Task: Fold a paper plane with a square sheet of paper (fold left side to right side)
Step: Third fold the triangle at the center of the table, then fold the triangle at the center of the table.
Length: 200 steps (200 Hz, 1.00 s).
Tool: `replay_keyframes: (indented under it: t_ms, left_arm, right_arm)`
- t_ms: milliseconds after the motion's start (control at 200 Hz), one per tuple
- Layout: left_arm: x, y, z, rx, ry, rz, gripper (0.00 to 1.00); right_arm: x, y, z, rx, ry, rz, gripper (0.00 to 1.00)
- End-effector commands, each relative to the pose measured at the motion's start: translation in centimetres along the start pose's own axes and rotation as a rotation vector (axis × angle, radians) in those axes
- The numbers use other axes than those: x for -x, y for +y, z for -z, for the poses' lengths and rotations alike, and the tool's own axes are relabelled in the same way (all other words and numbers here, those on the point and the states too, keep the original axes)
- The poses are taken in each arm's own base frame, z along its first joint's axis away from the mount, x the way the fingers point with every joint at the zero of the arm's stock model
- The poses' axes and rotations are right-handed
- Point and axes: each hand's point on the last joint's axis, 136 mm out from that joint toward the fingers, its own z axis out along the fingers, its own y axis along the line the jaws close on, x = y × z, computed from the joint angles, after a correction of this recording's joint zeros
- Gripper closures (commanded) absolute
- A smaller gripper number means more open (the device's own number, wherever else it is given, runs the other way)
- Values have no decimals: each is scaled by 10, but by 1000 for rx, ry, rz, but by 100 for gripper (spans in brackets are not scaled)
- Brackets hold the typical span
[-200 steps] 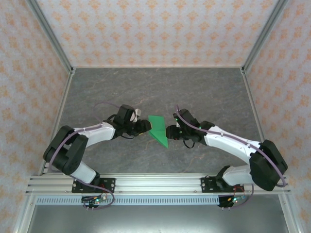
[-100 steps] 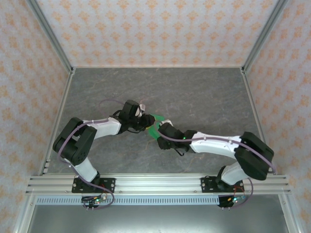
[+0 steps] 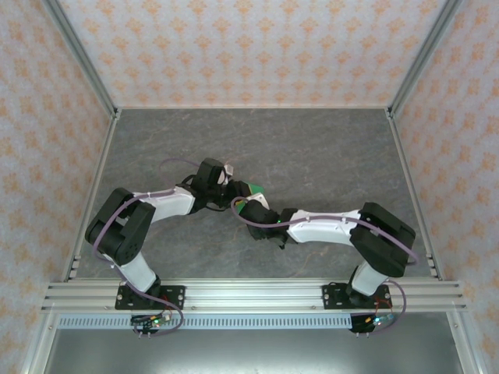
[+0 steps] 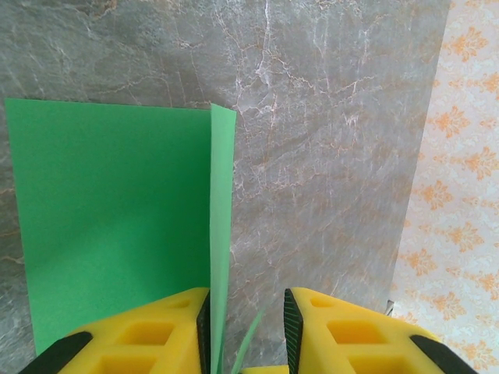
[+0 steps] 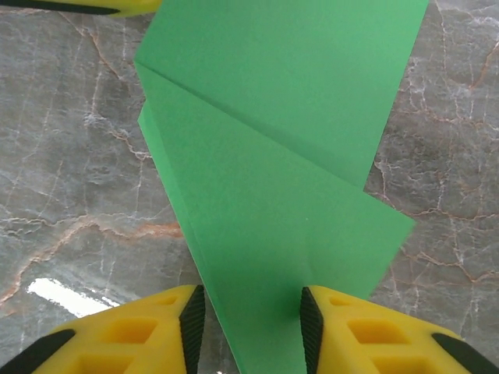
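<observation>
The left gripper [image 4: 245,331] and right gripper [image 5: 248,319] stand part open astride the square sheet of paper [image 5: 273,195] at the middle of the table [image 3: 327,148], clamping nothing. We should align the edges before creasing.

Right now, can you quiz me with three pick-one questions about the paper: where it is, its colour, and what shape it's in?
1. Where is the paper? A) on the table, between the left gripper and the right gripper; B) stuck on the wall; C) on the floor.
2. What colour is it? A) red; B) white; C) green.
3. What state is it in? A) flat, never folded; B) folded, with creases; C) scrunched into a ball.
Answers: A, each wrist view shows it by that gripper; C, it is bright green; B, the right wrist view shows a crease across it.
</observation>
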Motion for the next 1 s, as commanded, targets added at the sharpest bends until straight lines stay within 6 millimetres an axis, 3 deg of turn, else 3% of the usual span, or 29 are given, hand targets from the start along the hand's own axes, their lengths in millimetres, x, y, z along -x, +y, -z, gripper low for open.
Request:
replay_keyframes:
  t_ms: [0, 325, 555, 856, 996]
  left_arm:
    - [1, -11, -2, -18, 12, -6, 67]
    - [-1, -13, 2, -14, 17, -19, 66]
    - [-3, -9, 13, 23, 2, -45, 57]
    - [8, -8, 51, 30, -81, -61, 38]
    - [14, 3, 73, 50, -129, -49, 31]
  right_arm:
    - [3, -3, -3, -37, -10, 10, 62]
    - [-3, -4, -6, -41, 7, 4, 83]
    - [-9, -4, -8, -34, 16, -21, 92]
    - [-6, 7, -5, 54, 19, -59, 95]
    - [-2, 10, -5, 104, 22, -90, 96]
